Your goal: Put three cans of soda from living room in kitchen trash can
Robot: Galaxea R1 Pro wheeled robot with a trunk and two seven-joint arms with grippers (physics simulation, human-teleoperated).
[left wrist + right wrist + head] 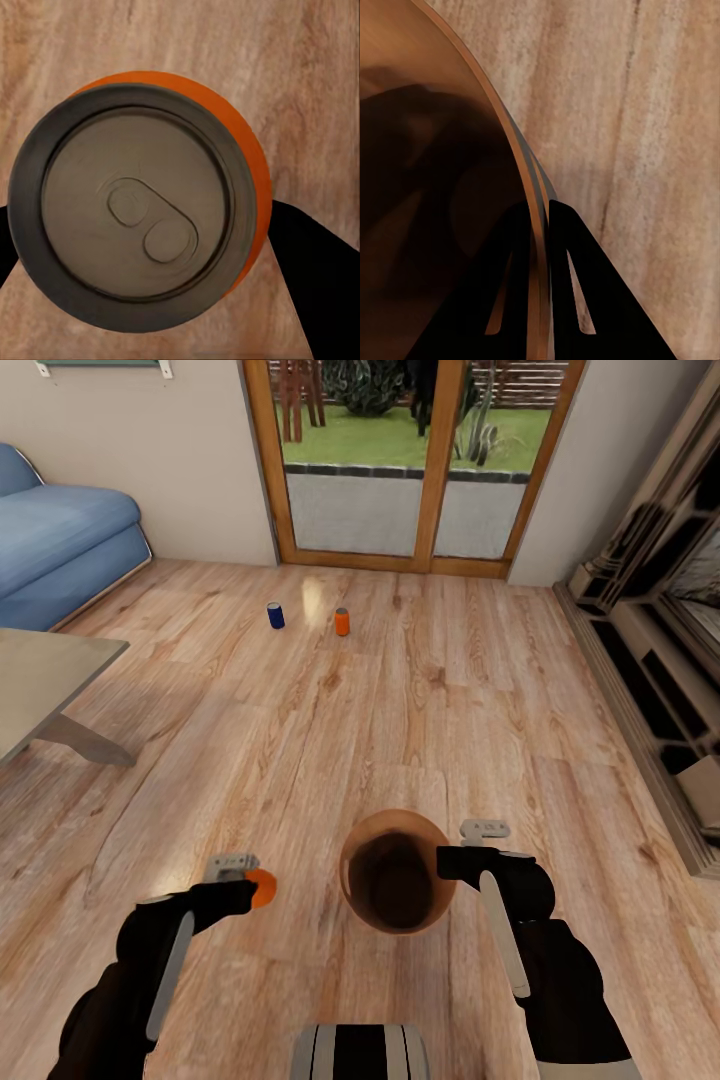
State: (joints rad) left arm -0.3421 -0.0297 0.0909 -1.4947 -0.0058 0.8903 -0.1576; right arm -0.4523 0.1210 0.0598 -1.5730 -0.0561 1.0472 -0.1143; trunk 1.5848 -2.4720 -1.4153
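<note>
Floor (420, 690) of wood planks is seen across the living room, w/ glass doors (410, 460) at the far wall, a blue sofa (60, 545) at far left and a shelf unit (660, 650) along the right. A grey worktop (45, 680) is seen near left, nothing shown on it.

Bin (352, 880) is held up betw. both arms, close to the robot, its brown inside facing the head cam. Its rim (521, 161) is pinched by the right end effector (452, 863): in the right wrist view one finger (499, 300) is inside the wall, the other outside, closed on it.

An orange can (263, 887) is gripped by the left end effector (240, 885), just left of the bin, apart from it. In the left wrist view the can top (135, 214) w/ its tab is seen end-on, dark fingers (319, 277) at both sides.

Two more cans are stood upright on the floor far ahead, near the doors: a blue can (275, 615) and, just to its right, a 2nd orange can (342, 622), not touching.
</note>
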